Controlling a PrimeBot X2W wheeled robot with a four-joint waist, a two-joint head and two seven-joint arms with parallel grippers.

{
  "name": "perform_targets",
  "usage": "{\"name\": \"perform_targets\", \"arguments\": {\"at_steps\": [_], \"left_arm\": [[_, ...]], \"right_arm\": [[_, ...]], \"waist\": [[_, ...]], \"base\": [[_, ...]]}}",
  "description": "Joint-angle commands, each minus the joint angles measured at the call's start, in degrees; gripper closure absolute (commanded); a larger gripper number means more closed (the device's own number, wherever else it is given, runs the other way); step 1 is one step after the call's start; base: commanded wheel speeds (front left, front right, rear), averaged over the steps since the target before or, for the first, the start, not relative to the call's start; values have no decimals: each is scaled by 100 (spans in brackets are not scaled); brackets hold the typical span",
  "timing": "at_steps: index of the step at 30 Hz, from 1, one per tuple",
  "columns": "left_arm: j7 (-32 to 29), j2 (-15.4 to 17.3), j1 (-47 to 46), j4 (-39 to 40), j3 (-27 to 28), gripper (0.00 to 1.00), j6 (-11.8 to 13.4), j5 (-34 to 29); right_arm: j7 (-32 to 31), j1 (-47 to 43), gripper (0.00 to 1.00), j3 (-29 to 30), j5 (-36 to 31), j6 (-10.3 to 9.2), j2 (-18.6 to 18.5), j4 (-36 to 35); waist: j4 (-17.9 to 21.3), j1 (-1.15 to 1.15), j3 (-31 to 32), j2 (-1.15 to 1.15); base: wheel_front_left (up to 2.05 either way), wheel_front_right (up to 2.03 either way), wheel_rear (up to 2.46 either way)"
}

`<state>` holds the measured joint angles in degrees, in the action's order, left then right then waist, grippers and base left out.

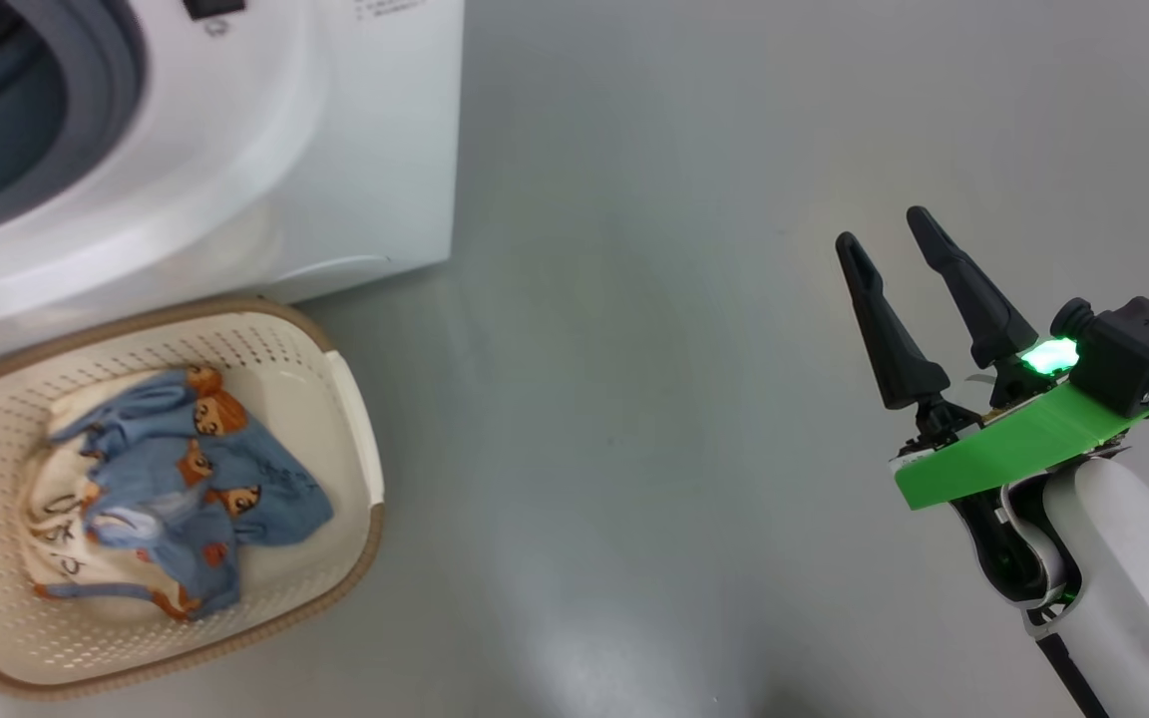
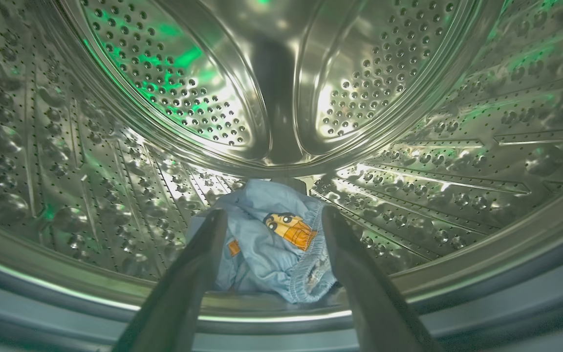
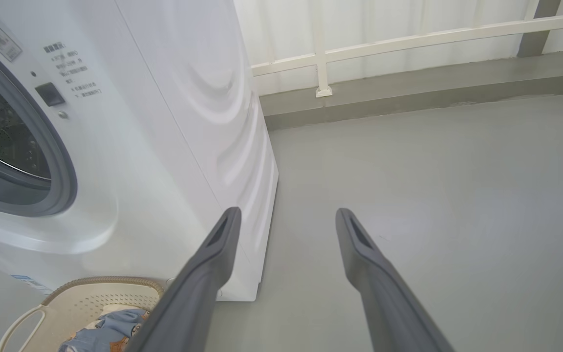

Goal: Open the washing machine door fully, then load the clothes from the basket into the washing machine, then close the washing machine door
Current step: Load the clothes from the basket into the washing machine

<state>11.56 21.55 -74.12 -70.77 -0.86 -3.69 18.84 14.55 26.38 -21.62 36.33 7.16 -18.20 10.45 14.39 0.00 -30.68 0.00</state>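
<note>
On the grey floor, at the left of the head view: washing machine, white, mouth open, grey gasket showing. Steel drum in the left wrist view is perforated, with green glints.

Basket stands on the floor just in front of the machine. Clothes lie bundled inside it, blue print over a cream cloth with dark lettering.

One blue garment with an orange figure lies low in the drum near its front lip. It sits between the two fingers of the left claw. That claw is spread wide, flanking the cloth, with no pinch visible.

Right claw is open and empty over bare floor, well apart from the basket, on its right.
</note>
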Motion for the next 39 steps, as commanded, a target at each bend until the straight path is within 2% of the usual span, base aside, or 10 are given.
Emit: {"name": "perform_targets", "arguments": {"at_steps": [1, 7, 13, 17, 19, 27, 39], "left_arm": [[82, 214, 183, 90, 42, 0, -44, 59], [278, 43, 819, 198, 25, 0, -243, 183], [336, -177, 1467, 628, 5, 0, -324, 270], [341, -321, 2153, 1361, 43, 0, -331, 251], [342, -464, 2712, 1970, 113, 0, -270, 238], [343, -845, 4022, 3408, 86, 0, -116, 131], [343, -1158, 5472, 4760, 54, 0, 153, 11]], "right_arm": [[45, -202, 0, -59, 42, 33, -87, -81], [45, -334, 0, -79, 21, 33, -61, 12], [45, -475, 0, -80, -10, 33, -65, 93], [45, -605, 0, -62, -39, 33, -71, 148], [45, -704, 0, -44, -65, 33, -76, 177], [45, -869, 0, 25, -118, 33, -103, 204], [45, -1032, 0, 113, -210, 33, -138, 246]], "waist": [[-215, 0, 353, 0], [-384, 0, 859, 0], [-545, 0, 1277, 0], [-680, 0, 1584, 0], [-781, 0, 1772, 0], [-1025, 0, 2080, 0], [-1163, 0, 2382, 0]], "base": [[0, 0, 0], [0, 0, 0], [0, 0, 0], [0, 0, 0], [0, 0, 0], [0, 0, 0], [0, 0, 0]]}}
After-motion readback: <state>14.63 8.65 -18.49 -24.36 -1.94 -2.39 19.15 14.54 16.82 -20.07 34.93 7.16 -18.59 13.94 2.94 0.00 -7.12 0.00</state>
